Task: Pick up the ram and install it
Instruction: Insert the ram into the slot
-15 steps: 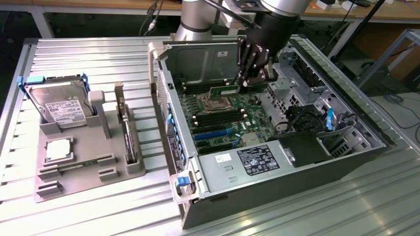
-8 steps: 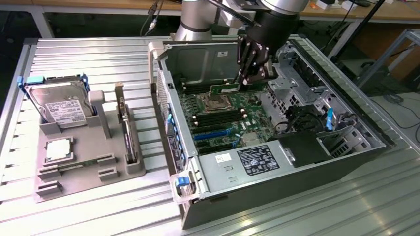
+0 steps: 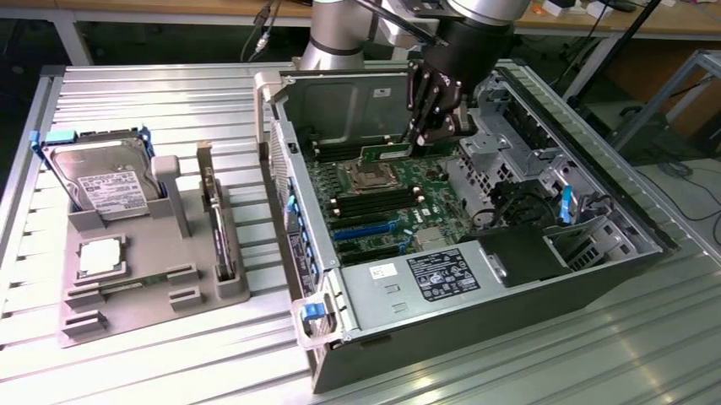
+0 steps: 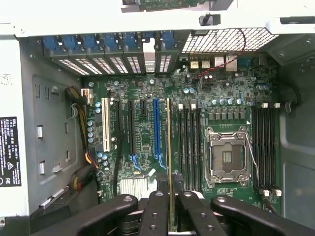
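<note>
Vertically poised arm (image 3: 471, 40), gripper (image 3: 426, 135) fingers clamped on ram (image 3: 383, 153), above motherboard (image 3: 389, 202).

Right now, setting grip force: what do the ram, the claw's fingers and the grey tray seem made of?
Ram: green circuit board, likely fibreglass laminate, matte. Claw fingers: black, faintly glossy, plastic or coated metal; screw holes show. Grey tray: matte, moulded-looking, probably plastic.
</note>
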